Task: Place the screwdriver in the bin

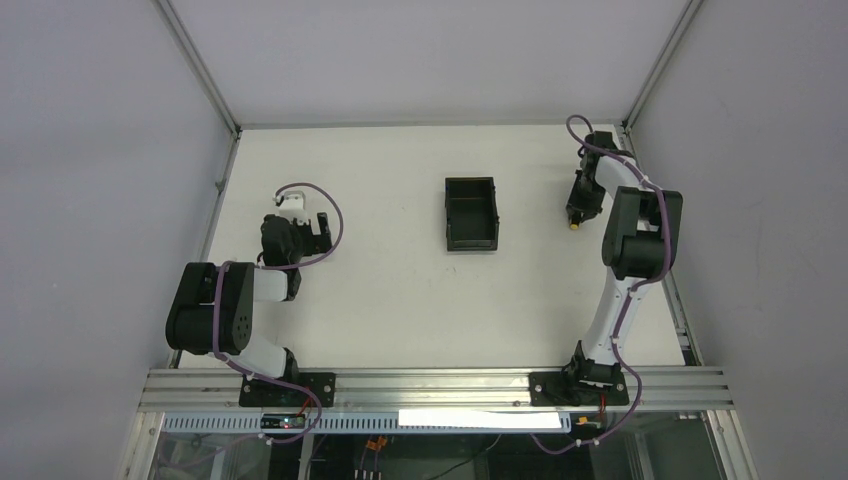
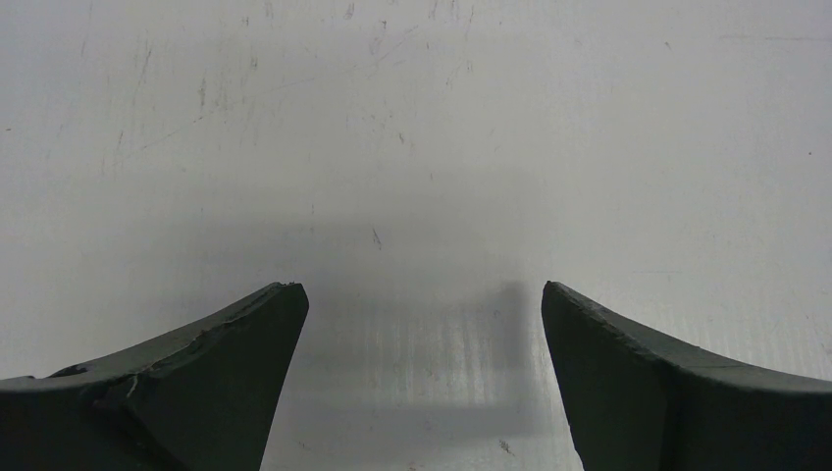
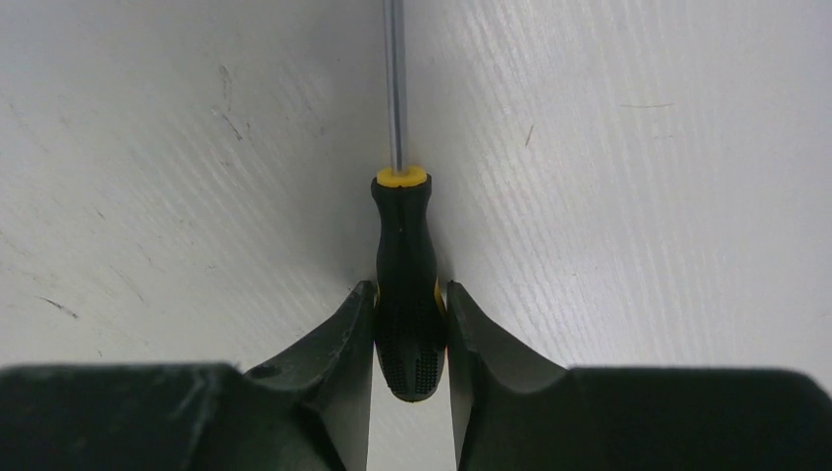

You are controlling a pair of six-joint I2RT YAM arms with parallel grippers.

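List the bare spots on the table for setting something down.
Free: broad table between the bin and the left gripper, and the middle strip nearer than the bin. Tighter: the gap between the bin and the right gripper, shut on the screwdriver.

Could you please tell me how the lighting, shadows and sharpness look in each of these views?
Top view: even, soft light, the bin too dark inside for detail. Left wrist view: a soft grey shadow on the table under the open left claw. Right wrist view: the screwdriver handle is sharp, with a pale sheen along its shaft, and the right claw is nearly black.
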